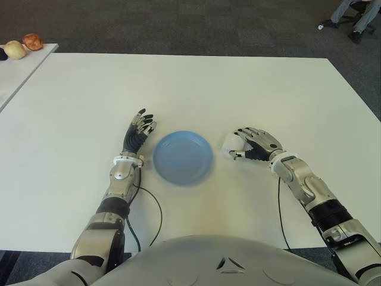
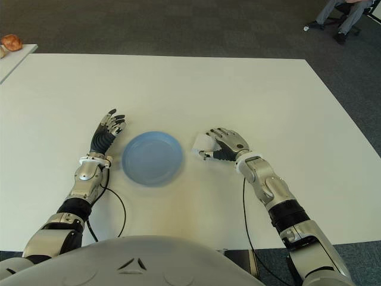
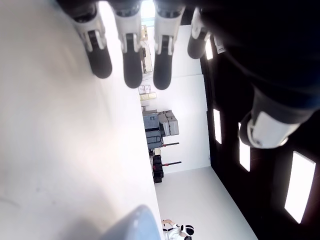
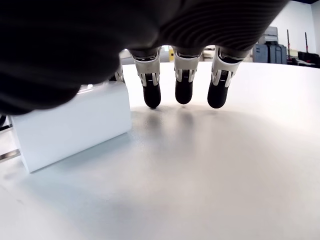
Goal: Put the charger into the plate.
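One charger (image 4: 70, 125) under right hand (image 1: 255, 143), unheld

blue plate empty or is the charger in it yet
Empty: the round blue plate shows bare; the white block charger sits on the white table under the right hand.

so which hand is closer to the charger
Right. The right hand is over the white charger, just right of the blue plate. The left hand shows open on the plate's far left side, away from the charger.
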